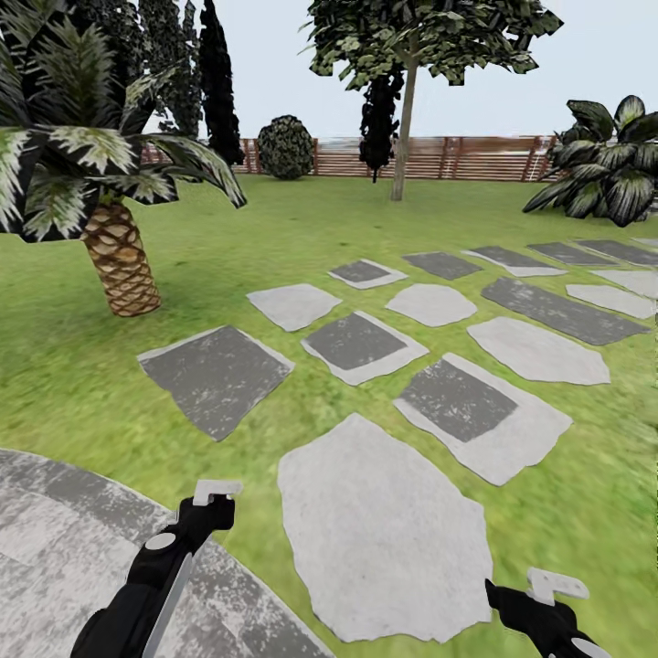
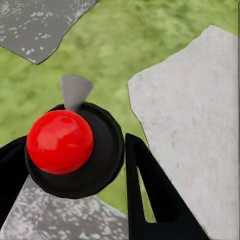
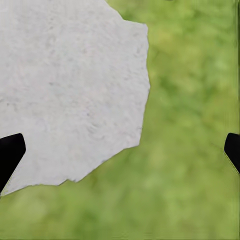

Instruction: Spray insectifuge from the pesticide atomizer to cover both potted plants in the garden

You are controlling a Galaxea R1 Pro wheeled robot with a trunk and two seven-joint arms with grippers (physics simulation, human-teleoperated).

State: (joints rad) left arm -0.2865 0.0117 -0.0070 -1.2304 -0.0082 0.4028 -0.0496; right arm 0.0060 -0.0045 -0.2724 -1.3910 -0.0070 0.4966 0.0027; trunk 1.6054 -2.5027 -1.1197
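My left gripper (image 1: 208, 501) hangs low over the rim of a round paved patch (image 1: 64, 548). In the left wrist view its black fingers (image 2: 150, 195) press on both sides of a small round thing with a black body, a red domed top and a grey cone-shaped nozzle. I take this for the pesticide atomizer (image 2: 60, 142). My right gripper (image 1: 541, 589) is low at the right over the lawn (image 1: 274, 219), and its fingertips (image 3: 10, 152) stand wide apart with nothing between them. The potted plants are out of view.
Grey stepping stones (image 1: 384, 539) lead ahead and to the right across the garden. A big palm (image 1: 119, 256) stands at the left and a tree (image 1: 402, 137) farther back. A broad-leaved plant (image 1: 608, 169) grows at the right, in front of a brown slatted fence (image 1: 457, 157).
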